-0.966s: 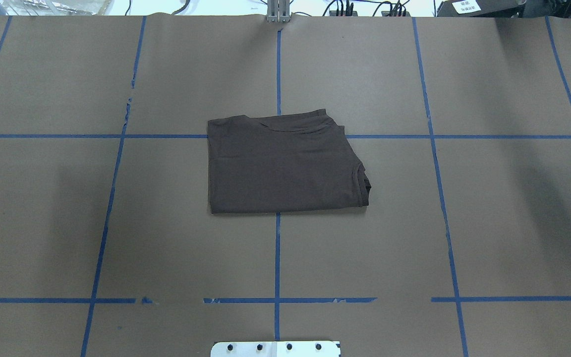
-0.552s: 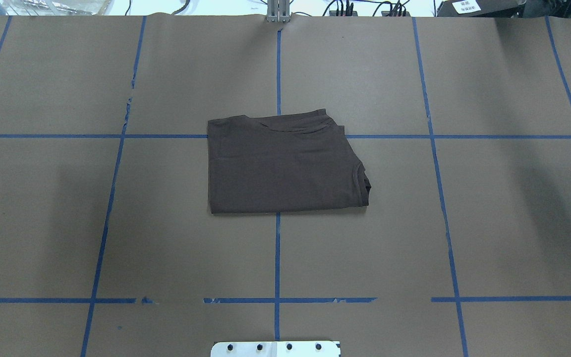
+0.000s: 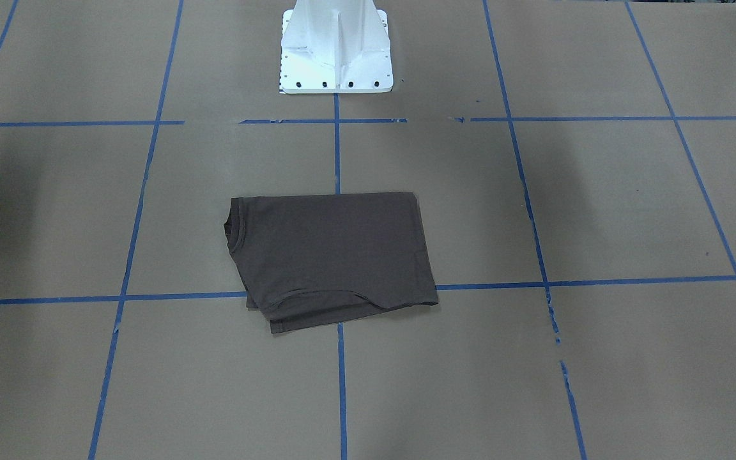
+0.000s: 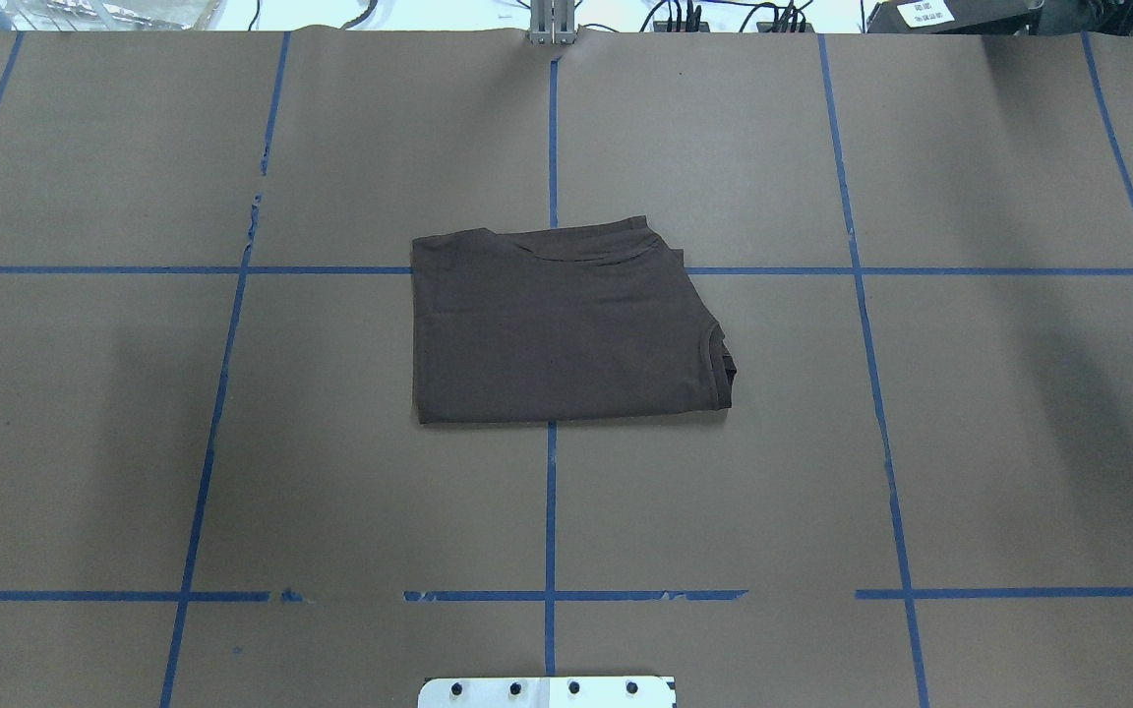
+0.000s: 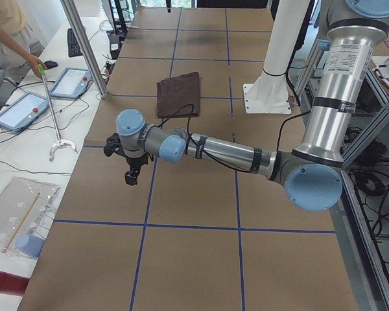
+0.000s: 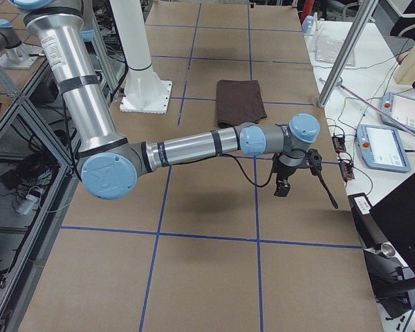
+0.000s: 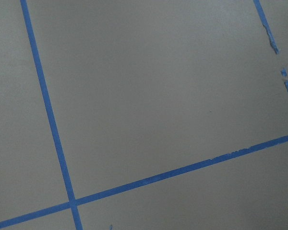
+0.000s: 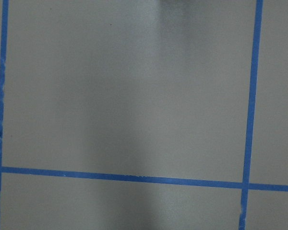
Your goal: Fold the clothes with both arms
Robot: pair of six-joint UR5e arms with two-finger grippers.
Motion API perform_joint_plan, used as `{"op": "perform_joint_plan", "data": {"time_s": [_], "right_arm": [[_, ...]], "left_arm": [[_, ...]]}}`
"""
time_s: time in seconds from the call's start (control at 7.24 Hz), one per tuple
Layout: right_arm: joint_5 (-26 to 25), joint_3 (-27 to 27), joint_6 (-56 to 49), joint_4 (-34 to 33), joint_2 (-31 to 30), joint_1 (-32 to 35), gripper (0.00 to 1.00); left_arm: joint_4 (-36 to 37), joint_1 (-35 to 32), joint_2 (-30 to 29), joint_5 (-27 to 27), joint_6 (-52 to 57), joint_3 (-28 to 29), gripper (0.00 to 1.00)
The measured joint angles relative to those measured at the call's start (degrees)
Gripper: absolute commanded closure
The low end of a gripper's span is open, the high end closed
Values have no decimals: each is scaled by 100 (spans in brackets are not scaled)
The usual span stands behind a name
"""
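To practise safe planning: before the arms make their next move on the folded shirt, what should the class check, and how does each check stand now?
1. The dark brown folded T-shirt lies flat on the brown paper-covered table: ok.
2. Shirt free of both hands: ok. The left hand and the right hand hang out at the table's ends.
3. Nothing lies on the shirt: ok.
4. Fold square: not ok. One side slants and the layers at the far edge are staggered.
5. Hands open for a grasp: cannot tell.

No legible text; white label (image 4: 925,13) on black device (image 4: 994,14), far table edge, print too small.
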Motion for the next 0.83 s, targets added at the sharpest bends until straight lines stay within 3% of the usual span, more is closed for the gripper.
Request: {"op": "perform_joint_plan", "data": {"time_s": [0.83], "right_arm": [[0, 75, 0, 0, -34, -3, 0]], "left_arm": [[-8, -6, 10, 0, 0, -8, 0]]}}
